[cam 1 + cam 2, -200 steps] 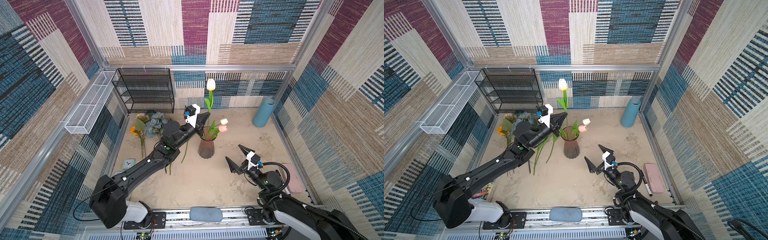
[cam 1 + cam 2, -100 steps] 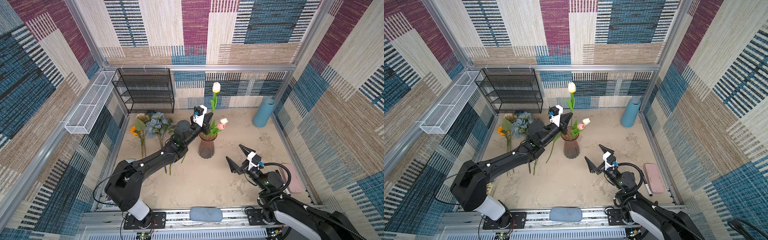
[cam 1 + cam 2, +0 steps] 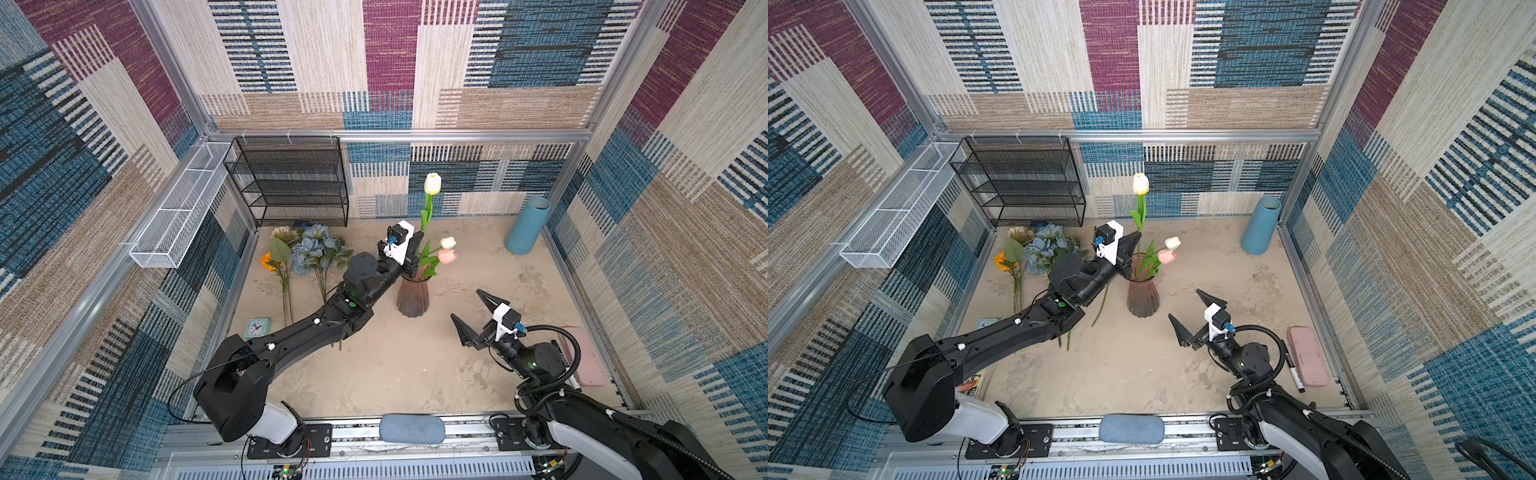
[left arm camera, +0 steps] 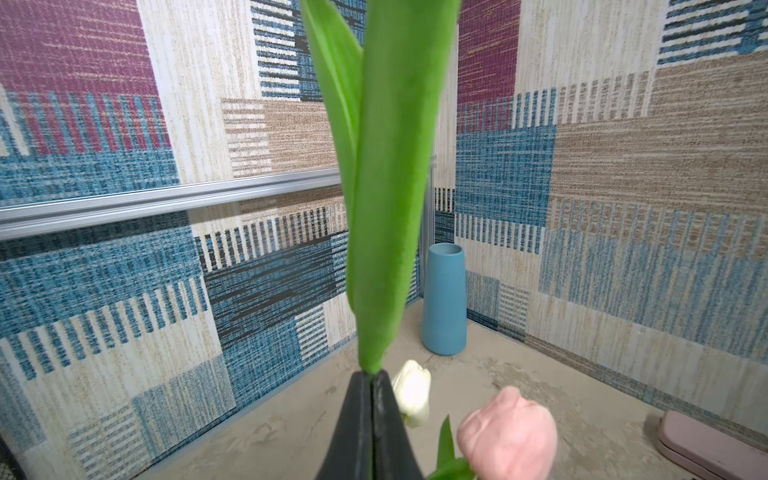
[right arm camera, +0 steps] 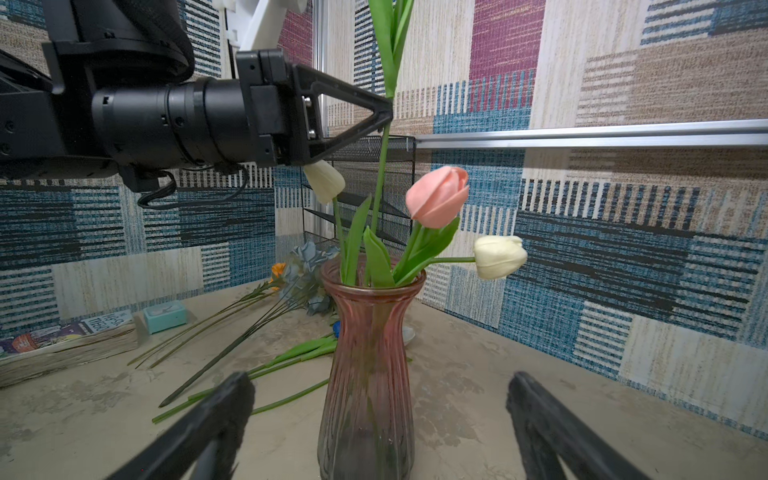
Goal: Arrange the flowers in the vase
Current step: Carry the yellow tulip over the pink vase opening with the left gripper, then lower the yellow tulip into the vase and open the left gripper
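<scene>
The left gripper [image 5: 385, 118] pinches the stem of the yellow tulip [image 3: 432, 183] above the pink vase [image 3: 412, 297] while the right gripper [image 3: 465, 304] hovers nearby, spread wide and empty.

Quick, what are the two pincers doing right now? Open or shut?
Left pincer: shut on the stem of the tall yellow artificial tulip.
Right pincer: open, holding nothing.
</scene>
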